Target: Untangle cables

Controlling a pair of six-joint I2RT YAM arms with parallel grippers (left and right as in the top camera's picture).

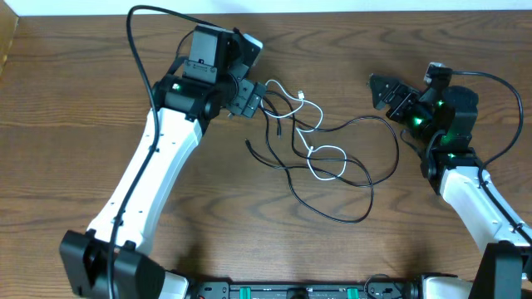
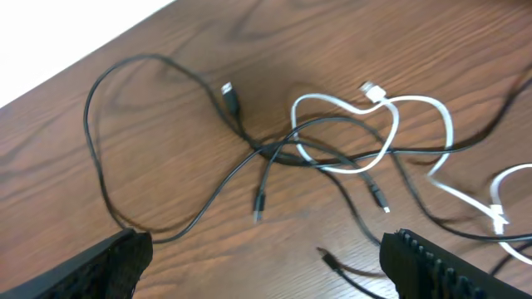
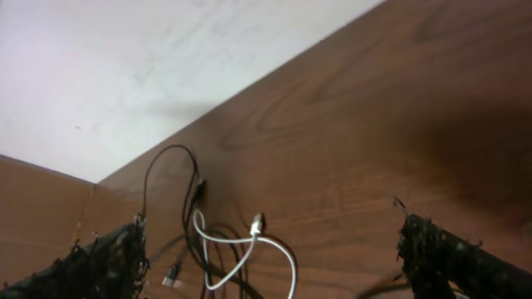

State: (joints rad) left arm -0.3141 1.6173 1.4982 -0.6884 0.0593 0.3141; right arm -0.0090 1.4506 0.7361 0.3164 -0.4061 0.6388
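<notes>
**A:** Where's the tangle sitting?

**B:** Mid-counter (image 1: 83, 100). The black cables (image 2: 268, 153) weave over and under the white cable (image 2: 371, 91). The tightest crossing lies just beside the white cable's loop.

**A:** And the claws?

**B:** The left claw (image 2: 268, 245) hangs just beside the white cable, fingers spread wide, gripping nothing. The right claw (image 3: 273, 228) is well apart from the white cable on the other side, also spread and empty.

**A:** So what's the sensible grab?

**B:** I'd take a free end, not the crossing. A black plug (image 2: 258, 214) lies loose near the white cable. Pinch just behind it and draw it back out through the loop, low and slow, so the rest doesn't drag along. The right claw could come in and pin the white cable.

**A:** Room to pull?

**B:** Plenty on the near side of the white cable, toward the left arm's base (image 1: 100, 262). Beyond the white cable the counter's far edge (image 1: 332, 14) is close. Pulling that way risks sending a cable into the wall.
</notes>
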